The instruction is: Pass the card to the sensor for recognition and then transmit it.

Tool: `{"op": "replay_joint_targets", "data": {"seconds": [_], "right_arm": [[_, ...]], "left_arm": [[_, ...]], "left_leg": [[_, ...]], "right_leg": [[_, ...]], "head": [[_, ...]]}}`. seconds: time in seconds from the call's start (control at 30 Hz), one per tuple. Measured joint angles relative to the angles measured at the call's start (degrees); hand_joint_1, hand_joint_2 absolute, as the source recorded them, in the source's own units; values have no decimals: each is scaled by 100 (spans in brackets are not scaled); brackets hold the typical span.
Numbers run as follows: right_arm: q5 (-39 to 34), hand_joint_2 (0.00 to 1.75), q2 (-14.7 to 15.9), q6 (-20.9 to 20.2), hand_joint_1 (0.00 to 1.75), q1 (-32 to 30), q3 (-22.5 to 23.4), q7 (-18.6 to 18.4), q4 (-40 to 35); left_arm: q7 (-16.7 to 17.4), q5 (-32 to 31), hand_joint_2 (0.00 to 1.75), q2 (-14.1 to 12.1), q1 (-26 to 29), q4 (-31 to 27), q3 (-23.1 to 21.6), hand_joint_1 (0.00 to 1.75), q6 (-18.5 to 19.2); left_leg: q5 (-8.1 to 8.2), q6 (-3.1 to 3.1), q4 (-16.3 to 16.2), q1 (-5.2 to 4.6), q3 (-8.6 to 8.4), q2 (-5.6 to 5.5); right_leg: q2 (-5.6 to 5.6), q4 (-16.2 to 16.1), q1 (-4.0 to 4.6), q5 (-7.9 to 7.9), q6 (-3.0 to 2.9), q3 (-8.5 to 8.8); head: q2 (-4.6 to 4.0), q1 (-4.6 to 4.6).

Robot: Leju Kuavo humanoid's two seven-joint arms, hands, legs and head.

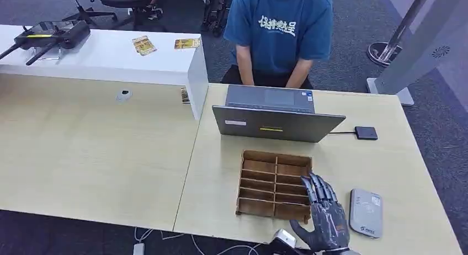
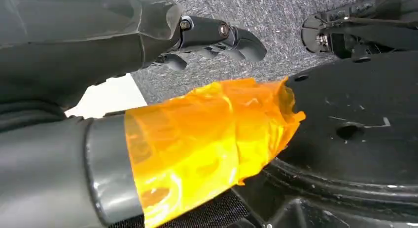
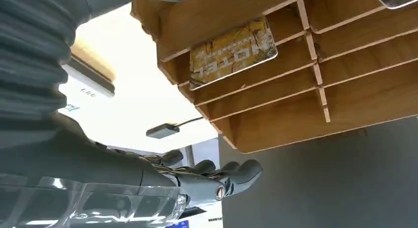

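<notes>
My right hand (image 1: pixel 326 219) hovers at the near tabletop (image 1: pixel 221 178) edge, fingers (image 1: pixel 319 187) straight and slightly apart, holding nothing, their tips at the wooden divider tray (image 1: pixel 274 184)'s right edge. From the right wrist camera I see the card (image 3: pixel 231 53), gold with printed lettering, lying in one tray slot. The sensor (image 1: pixel 365 212), a grey reader pad, lies at three o'clock of my hand, just beside it. My left hand (image 2: pixel 217 38) hangs over carpet, fingers extended, holding nothing. A person (image 1: pixel 278 34) sits at twelve o'clock behind a laptop (image 1: pixel 276 122).
</notes>
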State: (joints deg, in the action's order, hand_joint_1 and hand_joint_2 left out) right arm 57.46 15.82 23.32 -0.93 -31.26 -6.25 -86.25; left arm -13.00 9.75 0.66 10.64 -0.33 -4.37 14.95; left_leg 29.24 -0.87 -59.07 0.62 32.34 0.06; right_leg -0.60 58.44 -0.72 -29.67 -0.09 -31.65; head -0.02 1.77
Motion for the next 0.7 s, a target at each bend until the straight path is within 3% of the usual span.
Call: {"op": "replay_joint_targets", "data": {"seconds": [0.7], "right_arm": [[-111,175,-133,-201,0,282,-11,9,350]], "left_arm": [[33,28,0,-39,-2,0,-39,0,15]], "left_leg": [[-1,0,0,0,0,0]], "right_leg": [[-1,0,0,0,0,0]], "head": [[0,0]]}}
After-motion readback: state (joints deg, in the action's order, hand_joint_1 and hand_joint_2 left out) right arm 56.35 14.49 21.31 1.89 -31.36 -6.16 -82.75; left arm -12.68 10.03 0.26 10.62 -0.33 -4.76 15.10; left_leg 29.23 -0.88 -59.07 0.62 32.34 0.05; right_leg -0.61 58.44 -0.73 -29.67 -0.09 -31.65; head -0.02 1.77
